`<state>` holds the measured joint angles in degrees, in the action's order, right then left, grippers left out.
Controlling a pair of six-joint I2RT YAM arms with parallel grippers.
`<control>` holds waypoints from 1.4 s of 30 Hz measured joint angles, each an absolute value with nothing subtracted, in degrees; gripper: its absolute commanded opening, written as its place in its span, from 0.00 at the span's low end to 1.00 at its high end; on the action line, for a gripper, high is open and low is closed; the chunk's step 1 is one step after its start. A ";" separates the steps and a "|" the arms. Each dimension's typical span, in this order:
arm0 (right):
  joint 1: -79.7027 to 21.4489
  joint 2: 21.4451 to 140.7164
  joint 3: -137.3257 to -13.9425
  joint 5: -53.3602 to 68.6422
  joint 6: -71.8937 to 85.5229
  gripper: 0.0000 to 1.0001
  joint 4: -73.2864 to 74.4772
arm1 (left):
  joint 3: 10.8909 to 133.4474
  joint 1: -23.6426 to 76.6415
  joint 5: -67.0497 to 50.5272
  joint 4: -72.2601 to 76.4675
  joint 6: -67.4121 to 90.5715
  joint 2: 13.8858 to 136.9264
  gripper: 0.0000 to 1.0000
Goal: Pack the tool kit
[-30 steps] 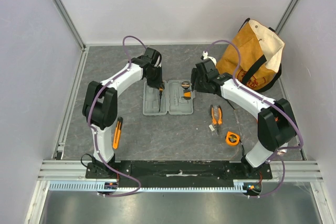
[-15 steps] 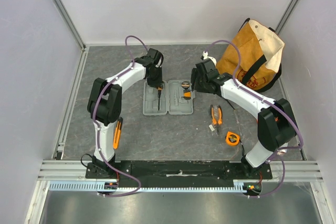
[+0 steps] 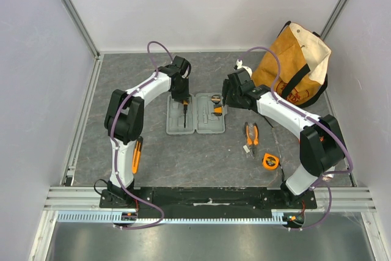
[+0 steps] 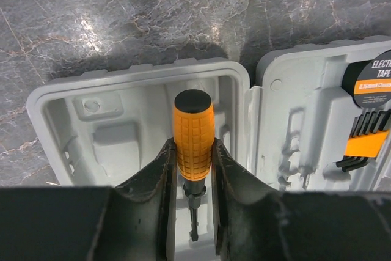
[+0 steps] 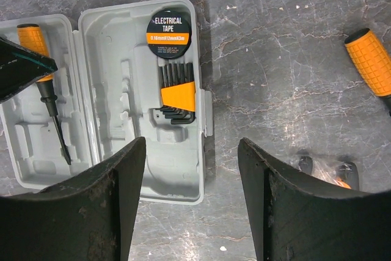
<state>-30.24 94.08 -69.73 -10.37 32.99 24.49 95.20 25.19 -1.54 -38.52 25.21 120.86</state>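
Grey plastic tool kit (image 3: 208, 128) lies open at mid-table (image 3: 183, 157), between both arms. Left gripper (image 4: 194, 151) is opening over the orange-handled screwdriver (image 4: 193, 128) in the left half. Right half holds hex keys (image 5: 176, 93) and a black roll (image 5: 168, 29) marked "ELECTRICAL TAPE". Right gripper (image 5: 191, 151) is spread wide, empty.

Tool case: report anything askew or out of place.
Nothing damaged or spilled. The screwdriver lies lengthwise in the case's left half, under the left gripper. Pliers, tape measure and knife lie outside on the table.
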 measured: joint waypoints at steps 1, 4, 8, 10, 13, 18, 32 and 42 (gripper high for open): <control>-30.24 94.08 -69.73 -10.37 33.01 0.69 24.49 | 95.20 25.19 -1.48 -38.70 25.19 120.92 0.34; -30.24 94.08 -69.73 -10.37 33.06 0.69 24.49 | 95.20 25.19 -1.34 -39.03 25.10 121.14 0.36; -30.24 94.08 -69.73 -10.37 33.26 0.69 24.49 | 95.20 25.19 -1.37 -39.16 25.08 121.25 0.37; -30.24 94.08 -69.73 -10.37 33.36 0.69 24.49 | 95.20 25.19 -1.39 -39.16 25.08 121.25 0.33; -30.24 94.08 -69.73 -10.37 33.47 0.69 24.49 | 95.20 25.17 -1.41 -39.18 25.04 121.25 0.31; -30.24 94.08 -69.73 -9.78 33.43 0.68 24.47 | 95.20 25.15 -1.45 -39.18 25.02 121.25 0.35; -40.23 93.78 -69.73 -2.02 27.03 0.42 18.41 | 95.20 25.12 -1.56 -39.29 24.80 121.25 0.20; -48.51 99.66 -69.73 -0.73 25.74 0.24 12.14 | 95.18 24.82 -3.18 -39.20 24.80 121.36 0.13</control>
<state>-48.51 99.66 -69.73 -0.73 25.74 12.14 95.18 24.82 -3.18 -39.20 24.80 121.36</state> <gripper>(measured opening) 0.266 0.193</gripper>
